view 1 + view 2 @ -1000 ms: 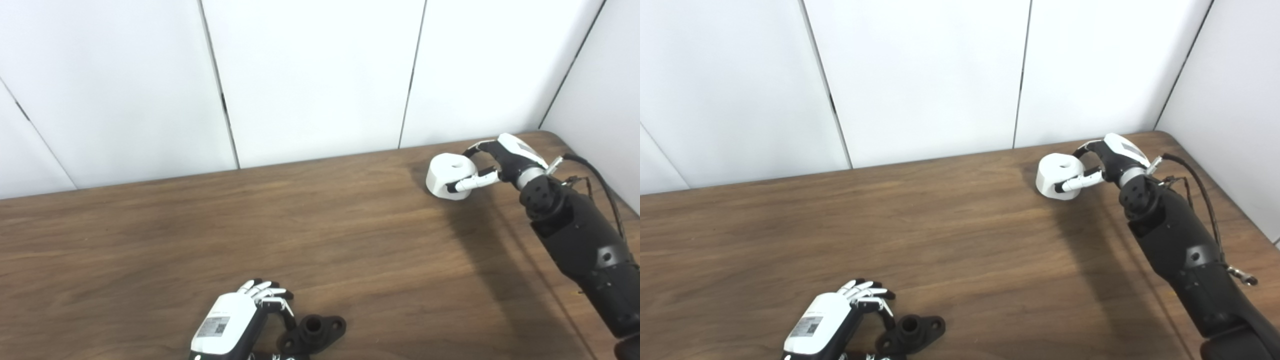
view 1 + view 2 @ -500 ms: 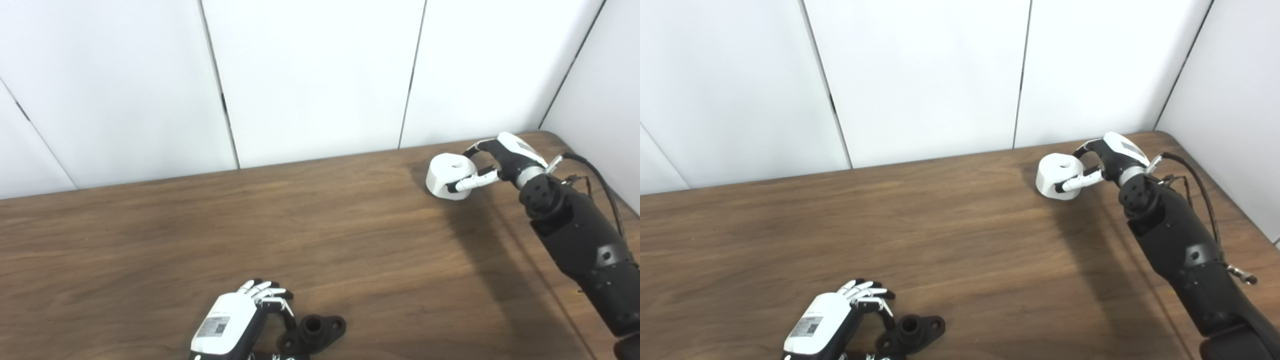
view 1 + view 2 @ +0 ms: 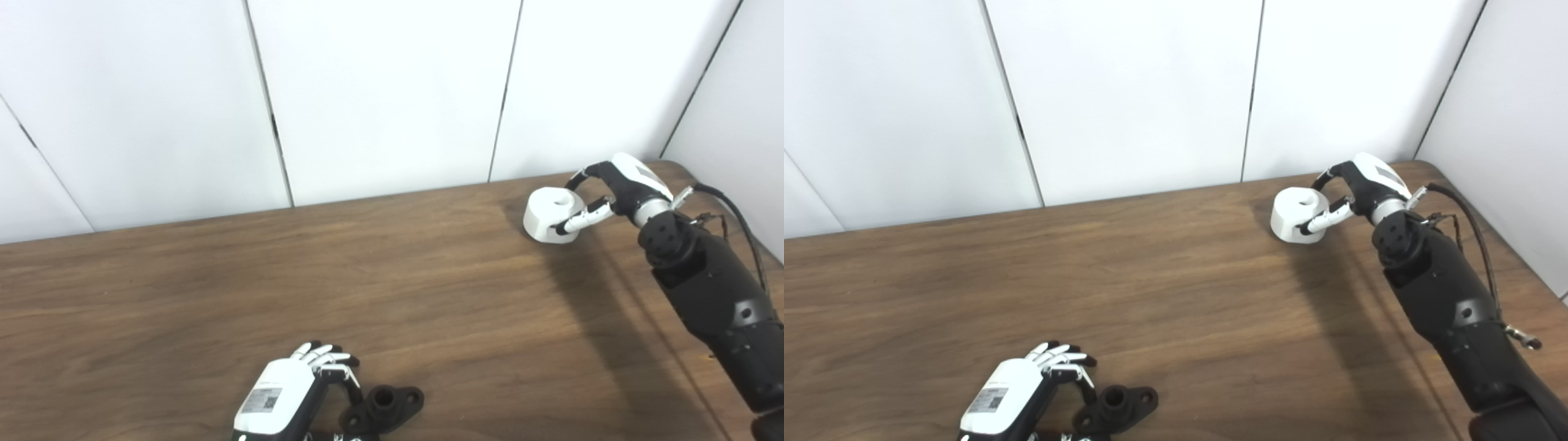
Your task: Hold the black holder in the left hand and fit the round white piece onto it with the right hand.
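The black holder (image 3: 384, 407), a flanged piece with a short central tube, lies on the wooden table (image 3: 392, 294) at the near edge. My left hand (image 3: 288, 395) is just left of it, with a finger and the thumb curled around its left lobe. The grip is partly cut off by the picture's bottom edge. The round white piece (image 3: 547, 215), a short cylinder with a hole on top, is at the far right of the table. My right hand (image 3: 603, 193) is shut on it, fingers over the top and thumb against its near side.
White wall panels (image 3: 392, 92) stand right behind the table's far edge, and a side wall (image 3: 735, 110) closes the right. The table's rounded far right corner (image 3: 674, 164) is just beyond my right hand. A cable (image 3: 729, 211) runs along the right forearm.
My right hand has risen a little at the wrist while gripping the white piece, which has shifted slightly. The left hand and the black holder have not moved.
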Controlling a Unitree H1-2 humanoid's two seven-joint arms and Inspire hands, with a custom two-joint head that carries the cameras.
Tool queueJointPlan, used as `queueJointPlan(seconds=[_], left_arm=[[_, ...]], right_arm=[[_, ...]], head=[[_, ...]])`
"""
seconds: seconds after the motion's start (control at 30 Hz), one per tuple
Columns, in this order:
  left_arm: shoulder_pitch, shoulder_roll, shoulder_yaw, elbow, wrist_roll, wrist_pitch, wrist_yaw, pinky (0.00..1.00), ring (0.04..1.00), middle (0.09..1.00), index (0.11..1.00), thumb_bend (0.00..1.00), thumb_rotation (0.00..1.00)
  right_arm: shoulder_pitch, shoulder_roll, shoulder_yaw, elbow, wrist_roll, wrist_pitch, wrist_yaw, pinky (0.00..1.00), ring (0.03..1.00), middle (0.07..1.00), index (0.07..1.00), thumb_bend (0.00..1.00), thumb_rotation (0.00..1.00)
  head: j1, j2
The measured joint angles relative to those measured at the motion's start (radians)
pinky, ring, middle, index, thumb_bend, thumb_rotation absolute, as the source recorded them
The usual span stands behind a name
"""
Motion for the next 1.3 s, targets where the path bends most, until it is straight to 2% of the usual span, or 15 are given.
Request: queueJointPlan(seconds=[0.23, 0.57, 0.73, 0.83, 1.03, 1.2, 1.3], left_arm=[[0.0, 0.0, 0.0, 0.0, 0.001, 0.0, 0.0, 0.95, 0.873, 0.79, 0.487, 0.52, 0.05], [-0.001, 0.0, -0.003, -0.001, 0.005, 0.001, 0.0, 0.95, 0.877, 0.793, 0.487, 0.52, 0.05], [-0.002, -0.001, -0.006, -0.002, 0.011, 0.008, -0.001, 0.95, 0.876, 0.793, 0.487, 0.52, 0.05], [-0.003, -0.002, -0.011, -0.002, 0.011, 0.011, -0.001, 0.94, 0.873, 0.791, 0.487, 0.52, 0.05], [-0.007, -0.008, -0.018, -0.002, 0.016, 0.027, 0.0, 0.94, 0.87, 0.786, 0.488, 0.52, 0.05], [-0.01, -0.015, -0.023, -0.002, 0.034, 0.035, 0.003, 0.95, 0.867, 0.782, 0.488, 0.52, 0.06], [-0.013, -0.017, -0.027, -0.002, 0.038, 0.038, 0.0, 0.96, 0.872, 0.788, 0.488, 0.52, 0.06]], right_arm=[[0.001, 0.001, 0.003, 0.008, -0.003, -0.037, -0.014, 0.92, 0.904, 0.805, 0.486, 0.52, 0.14], [0.014, -0.004, 0.003, -0.017, -0.004, -0.036, -0.008, 0.94, 0.925, 0.819, 0.487, 0.52, 0.15], [0.044, -0.013, 0.001, -0.158, -0.001, -0.031, 0.043, 0.92, 0.906, 0.807, 0.485, 0.52, 0.14], [0.07, -0.012, -0.026, -0.283, 0.028, -0.016, 0.075, 0.91, 0.892, 0.802, 0.484, 0.53, 0.15], [0.12, -0.006, -0.051, -0.573, 0.058, 0.105, 0.19, 0.92, 0.889, 0.798, 0.484, 0.53, 0.14], [0.168, 0.006, -0.051, -0.729, 0.022, 0.123, 0.332, 0.91, 0.891, 0.802, 0.483, 0.52, 0.14], [0.189, 0.046, -0.069, -0.821, -0.024, 0.125, 0.44, 0.91, 0.905, 0.807, 0.484, 0.52, 0.14]], head=[[0.003, 0.002], [0.027, 0.017], [0.051, 0.029], [0.071, 0.038], [0.098, 0.063], [0.129, 0.097], [0.15, 0.124]])
